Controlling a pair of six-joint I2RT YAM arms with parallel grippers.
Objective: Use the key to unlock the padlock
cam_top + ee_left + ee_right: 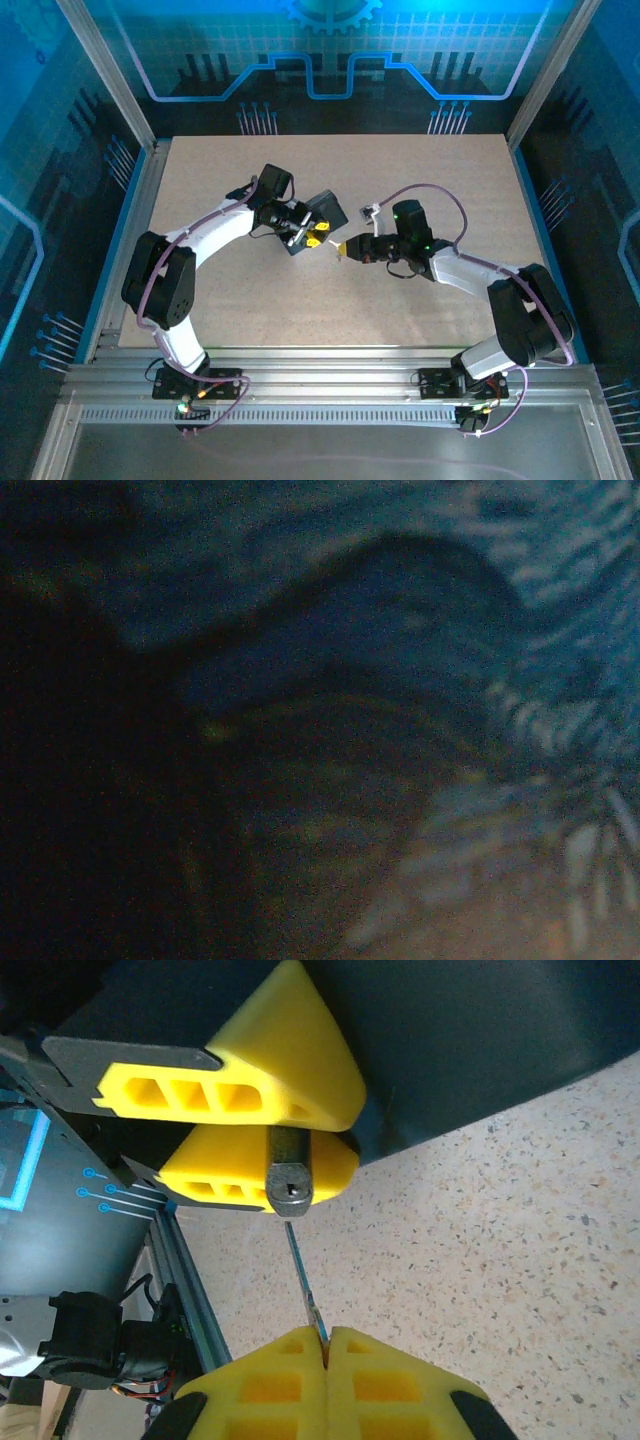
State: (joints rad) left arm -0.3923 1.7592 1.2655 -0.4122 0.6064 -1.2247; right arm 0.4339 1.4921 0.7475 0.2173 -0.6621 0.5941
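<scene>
- The right pincer (pixel 326 1345) is pinched on the key (pixel 303 1285), whose blade points ahead.
- The key tip is just beside the padlock (pixel 288 1175), which the left pincer (pixel 287 1130) clamps.

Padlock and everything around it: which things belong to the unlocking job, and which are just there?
In the job:
padlock, held in the left gripper
key, pinched in the right gripper, tip at the keyhole

Just there:
table
blue backdrop
metal frame

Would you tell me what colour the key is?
Dark silvery key; the right wrist view shows it best.
</scene>
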